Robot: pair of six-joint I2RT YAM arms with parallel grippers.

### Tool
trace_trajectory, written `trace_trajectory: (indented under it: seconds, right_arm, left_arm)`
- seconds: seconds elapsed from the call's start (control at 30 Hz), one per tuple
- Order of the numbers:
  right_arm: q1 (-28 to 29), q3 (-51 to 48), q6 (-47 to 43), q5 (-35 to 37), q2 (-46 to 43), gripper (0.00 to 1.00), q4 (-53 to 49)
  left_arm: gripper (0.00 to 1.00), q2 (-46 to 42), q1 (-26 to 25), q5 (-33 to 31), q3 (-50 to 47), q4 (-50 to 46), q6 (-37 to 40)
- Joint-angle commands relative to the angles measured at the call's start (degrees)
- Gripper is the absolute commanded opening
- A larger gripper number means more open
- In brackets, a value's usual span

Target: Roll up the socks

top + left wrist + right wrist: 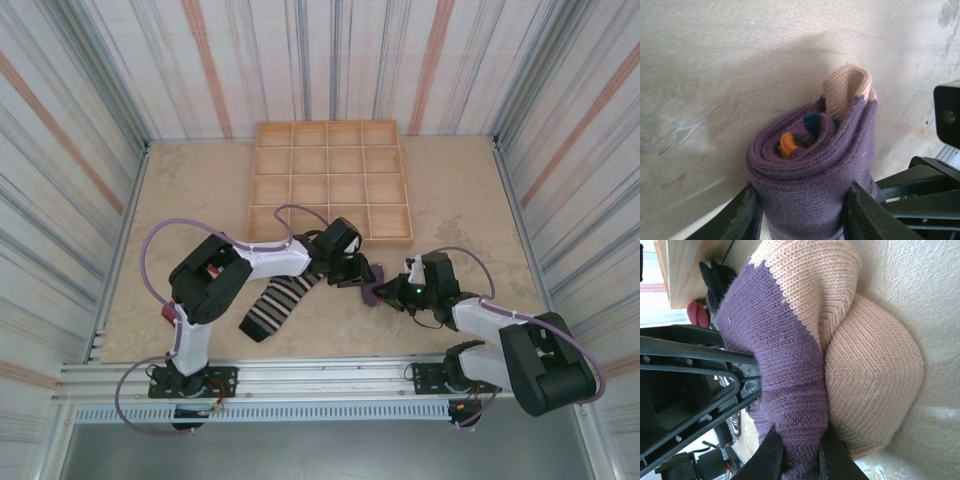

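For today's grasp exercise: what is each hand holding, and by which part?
Both hold the purple sock. The left hand clamps the roll across its sides; the right hand pinches purple fabric beside the tan part.

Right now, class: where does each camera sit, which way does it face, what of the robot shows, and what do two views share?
Top external: above, behind the bases, looking down on the table, wooden tray and striped sock; left arm and right arm show.
Left wrist: on the left arm, facing the rolled end of the purple sock; its jaws flank it.
Right wrist: on the right arm, close against the sock's tan heel; its jaws pinch purple fabric.
Shared: both wrist views hold the purple sock.
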Motion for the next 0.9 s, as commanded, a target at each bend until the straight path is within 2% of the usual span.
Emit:
trace_trajectory:
  seconds: [0.0,0.07,0.17,0.33,0.4,0.6,0.87]
  right_arm:
    - [-0.3,-2.0,1.8,2.0,1.2,0.11,-7.2]
    - [-0.4,-1.6,1.3,2.2,0.8,0.16,-8.2]
    - [-0.4,0.3,-1.0,3.0,-1.3,0.32,-13.2]
    - [-0.5,5.3,-6.2,7.5,-10.3,0.63,-27.3]
    - [-0.7,7.7,-8.0,8.5,-13.0,0.71,-31.2]
    - [-0.8,15.1,-16.1,14.3,-9.2,0.82,-40.4]
    - [-0.7,18.6,-21.1,19.8,-2.1,0.88,-41.6]
  left_arm:
    - [0.34,3.5,-1.2,-0.4,0.2,-0.6,-1.4]
    - [0.25,3.8,-1.2,0.0,0.1,-1.2,-1.6]
    - [0.15,3.8,-1.0,-0.2,0.7,-3.8,-0.7]
    - [0.12,5.5,-0.4,1.9,4.3,-8.6,3.8]
    - [0.12,6.1,-0.3,2.9,5.5,-9.3,4.8]
    - [0.12,8.7,-0.4,3.3,9.5,-13.0,7.8]
    - [0.12,9.3,-0.3,3.7,9.2,-12.0,6.7]
